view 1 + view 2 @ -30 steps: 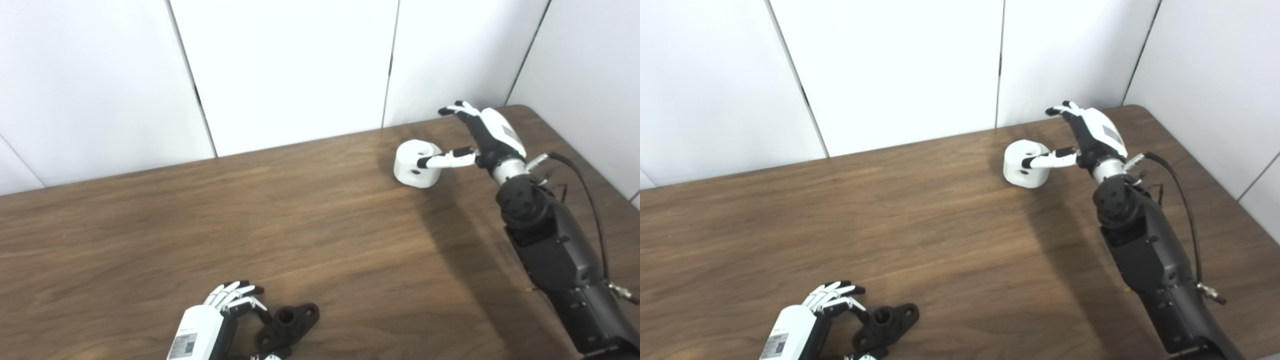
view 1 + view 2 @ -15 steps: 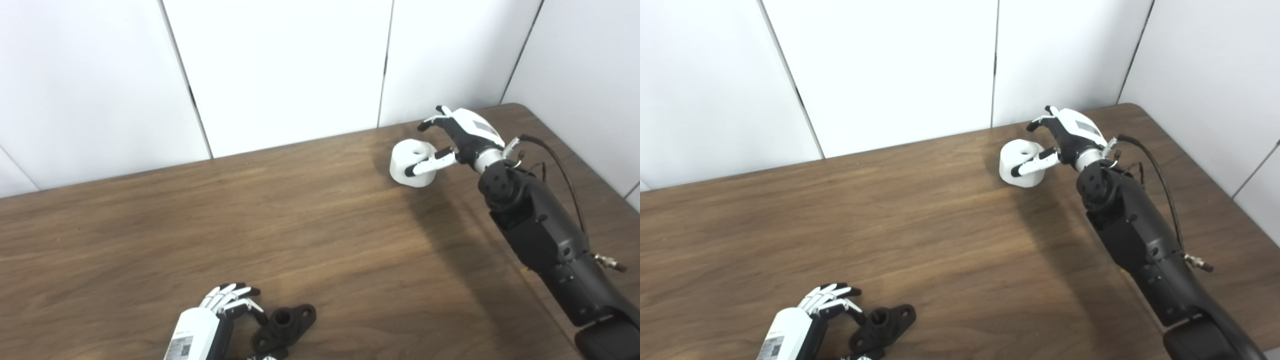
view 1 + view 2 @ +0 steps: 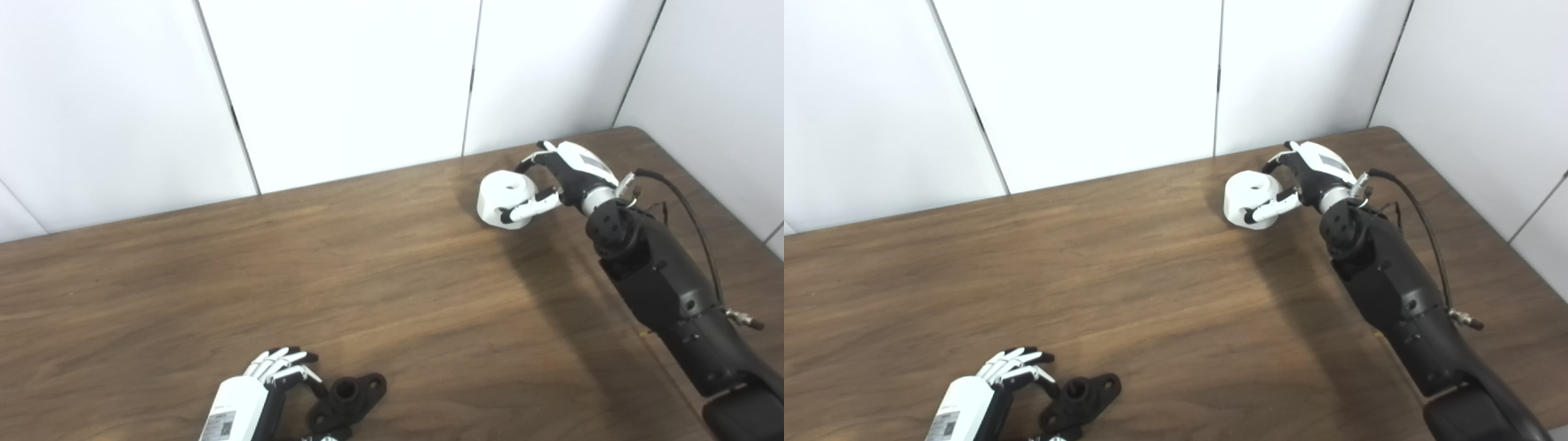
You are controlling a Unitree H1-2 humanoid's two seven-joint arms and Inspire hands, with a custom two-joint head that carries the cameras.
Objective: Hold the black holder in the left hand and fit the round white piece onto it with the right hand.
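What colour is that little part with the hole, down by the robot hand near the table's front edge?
Black, all over. The left eye view shows it best.

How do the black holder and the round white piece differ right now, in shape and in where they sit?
The black holder is dark, low and flat with a short tube and side lugs; the round white piece is a pale, stubby cylinder with a hole on top. The holder is at the table's near edge, held in the left hand; the white piece sits far right, with the right hand curled around it. The white piece rests on the table.
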